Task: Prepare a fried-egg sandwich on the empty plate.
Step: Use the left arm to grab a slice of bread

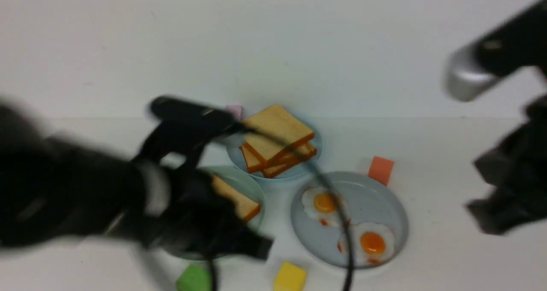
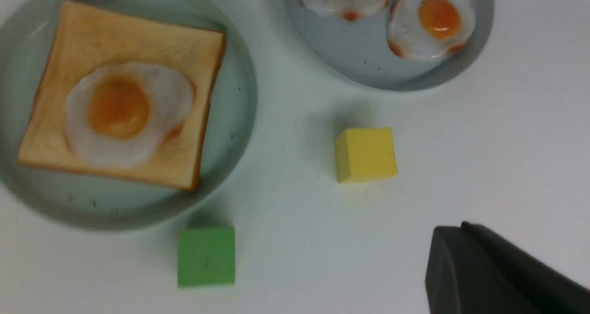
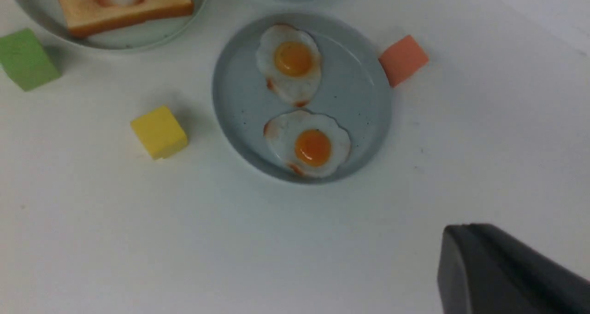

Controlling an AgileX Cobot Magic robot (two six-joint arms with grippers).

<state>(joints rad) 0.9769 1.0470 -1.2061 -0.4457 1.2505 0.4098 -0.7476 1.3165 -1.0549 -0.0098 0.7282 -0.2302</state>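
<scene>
The pale mint-green plate (image 2: pixel 230 120) holds one toast slice (image 2: pixel 92 37) with a fried egg (image 2: pixel 122 111) lying on top, nothing over the egg. My left gripper (image 2: pixel 461 228) is shut and empty, hanging over bare table beyond the yellow cube, apart from the plate. In the front view the blurred left arm (image 1: pixel 85 197) covers most of that plate (image 1: pixel 252 184), and only a corner of its toast (image 1: pixel 239 201) shows. My right gripper (image 3: pixel 468 228) is also shut and empty, over bare table to one side of the grey-blue plate (image 3: pixel 364 97).
The grey-blue plate (image 1: pixel 384 210) carries two fried eggs (image 1: pixel 324 203) (image 1: pixel 372 242). A pile of toast slices (image 1: pixel 277 133) sits on a light-blue plate behind. Around the plates lie small blocks: orange (image 1: pixel 380 170), yellow (image 1: pixel 289 277), green (image 1: pixel 194 278), pink (image 1: pixel 234 110). The blurred right arm (image 1: pixel 508 197) is at the far right.
</scene>
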